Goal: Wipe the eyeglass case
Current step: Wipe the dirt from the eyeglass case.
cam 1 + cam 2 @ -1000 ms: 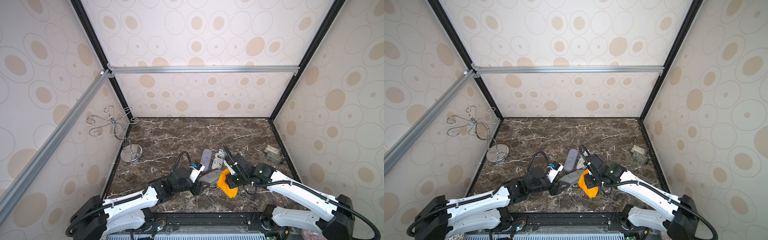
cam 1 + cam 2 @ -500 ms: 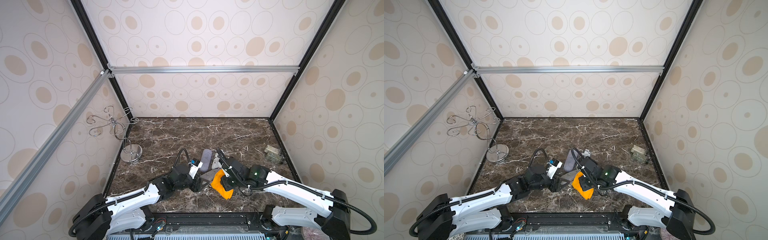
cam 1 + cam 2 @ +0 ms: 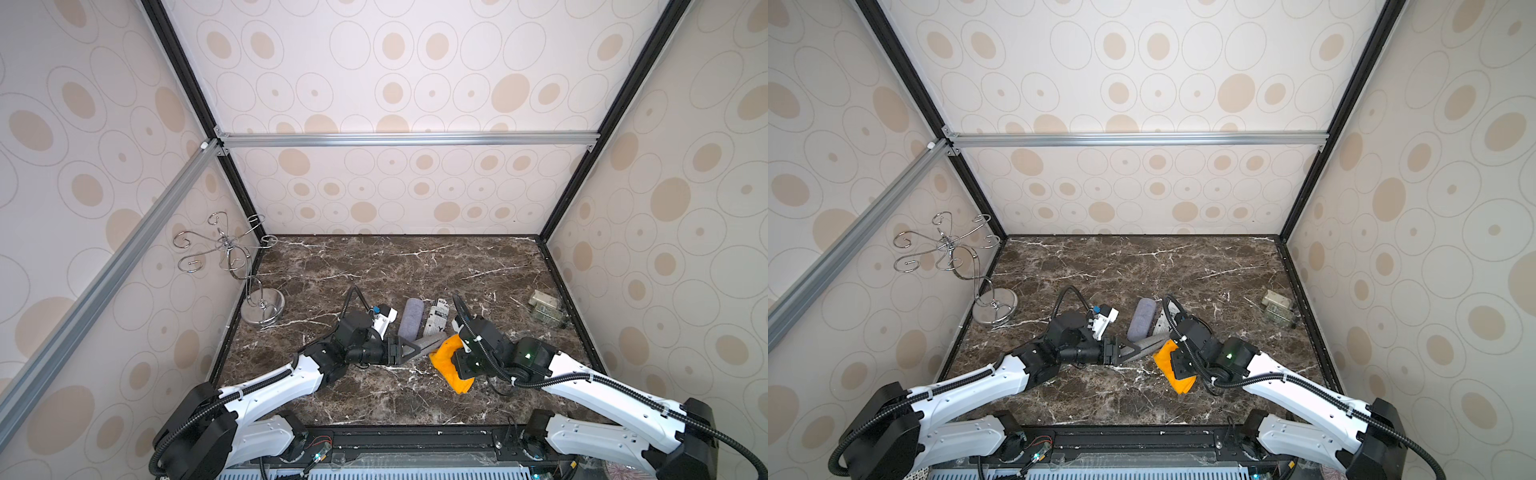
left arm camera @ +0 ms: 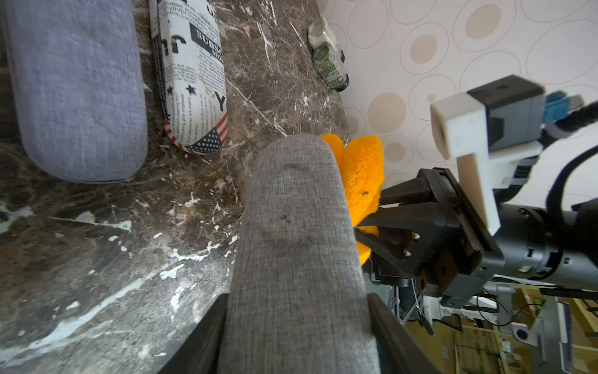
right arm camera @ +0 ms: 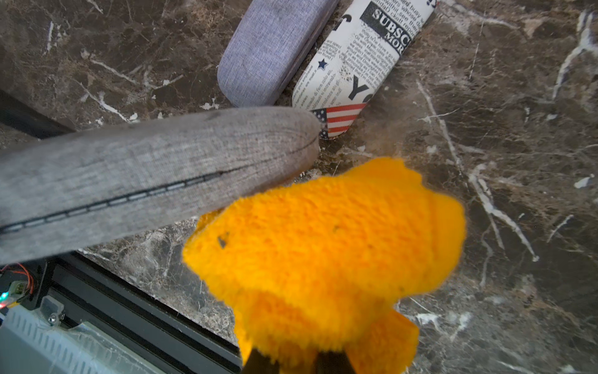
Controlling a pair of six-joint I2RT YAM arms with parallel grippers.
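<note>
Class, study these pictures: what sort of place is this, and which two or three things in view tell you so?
Probably a robot test booth, not a home: dotted panel walls on an aluminium frame, a marble-look tabletop, and a left arm and right arm mounted at its front edge.

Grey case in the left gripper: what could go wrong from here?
1. The left gripper holds the grey case by one end; a push from the orange cloth on the free end could twist it loose.
2. That free end hangs near the newspaper-print case on the table; a stroke might knock it.
</note>
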